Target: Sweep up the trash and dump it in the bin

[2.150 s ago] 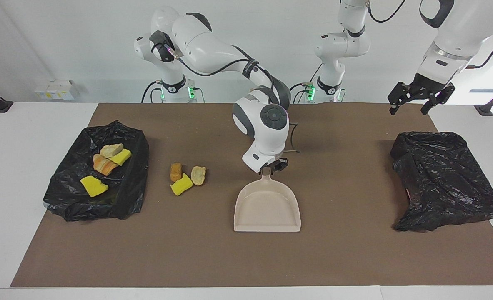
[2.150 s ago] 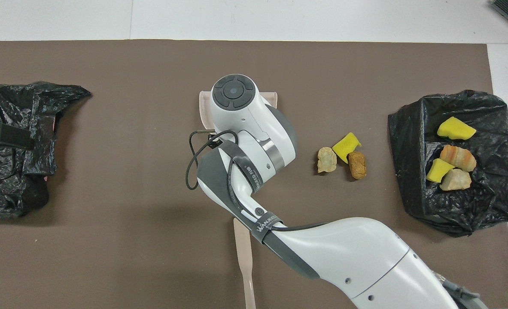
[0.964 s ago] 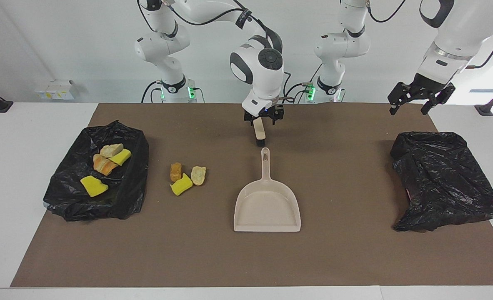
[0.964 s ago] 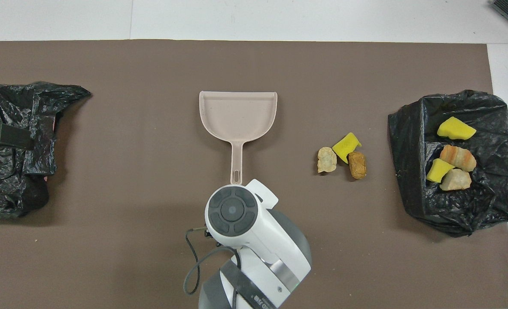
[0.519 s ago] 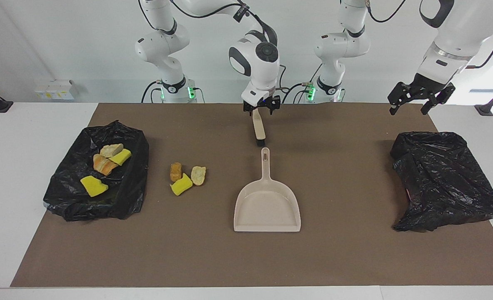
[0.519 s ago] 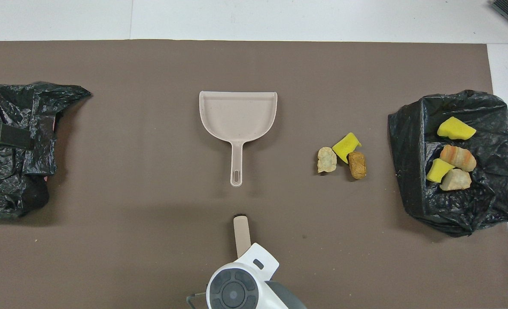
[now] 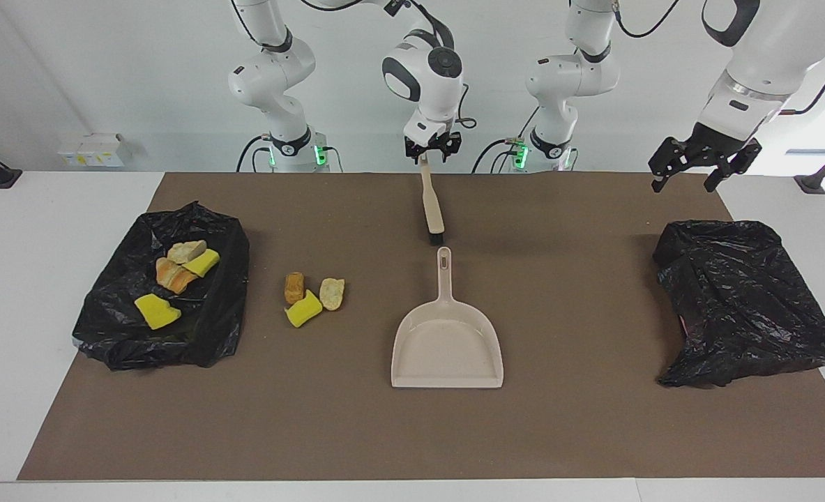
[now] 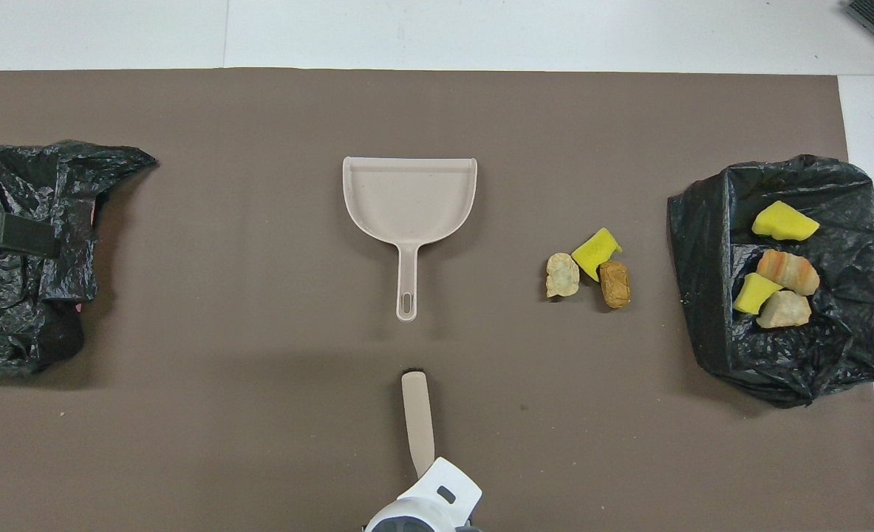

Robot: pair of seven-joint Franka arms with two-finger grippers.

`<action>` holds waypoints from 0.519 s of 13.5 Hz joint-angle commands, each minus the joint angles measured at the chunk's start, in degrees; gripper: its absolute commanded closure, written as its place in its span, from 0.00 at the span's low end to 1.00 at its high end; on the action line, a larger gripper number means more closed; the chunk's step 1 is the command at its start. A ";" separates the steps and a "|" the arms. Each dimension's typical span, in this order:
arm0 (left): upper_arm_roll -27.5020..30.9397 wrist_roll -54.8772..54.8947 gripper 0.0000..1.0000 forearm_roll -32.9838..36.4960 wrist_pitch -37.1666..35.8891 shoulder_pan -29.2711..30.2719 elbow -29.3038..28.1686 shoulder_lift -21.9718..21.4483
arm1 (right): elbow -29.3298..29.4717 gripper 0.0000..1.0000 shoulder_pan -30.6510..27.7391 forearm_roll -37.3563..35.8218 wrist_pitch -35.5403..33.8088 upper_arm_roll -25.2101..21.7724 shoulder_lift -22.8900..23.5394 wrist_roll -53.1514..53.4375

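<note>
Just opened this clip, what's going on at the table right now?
The right gripper sits over the handle end of the brush. The empty dustpan lies on the mat. Three scraps lie loose beside the bin, which holds four more. The left gripper waits, open, above a second bag.

Two white Franka arms with dark grippers

Glossy white rounded shells meet at dark grey joint bands; the right arm's wrist [image 7: 432, 73] carries a round dark grey cap. Black cables loop along both arms, green lights glow at the bases, and each arm ends in black linkage fingers.
</note>
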 commanded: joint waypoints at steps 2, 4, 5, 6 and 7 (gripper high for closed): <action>-0.55 -0.17 0.00 -0.68 -1.99 0.04 0.38 -1.12 | -3.11 0.36 0.64 1.50 4.15 -0.15 -0.60 -0.07; -0.73 -0.87 0.00 -1.21 -1.29 -0.57 0.29 -1.12 | -4.25 0.36 0.81 1.50 5.21 -0.15 -0.60 0.02; -1.25 -0.18 0.00 -1.39 -0.94 -1.88 0.29 -0.86 | -4.43 0.37 0.81 1.50 5.21 -0.15 -0.60 0.02; -1.34 -0.17 0.00 -1.39 -0.32 -3.72 0.20 -0.51 | -4.78 0.47 0.81 1.50 5.47 -0.15 -0.60 0.02; -1.26 -0.26 0.00 -1.39 0.81 -5.92 -0.15 -0.07 | -4.69 0.69 0.81 1.50 5.56 -0.15 -0.60 0.28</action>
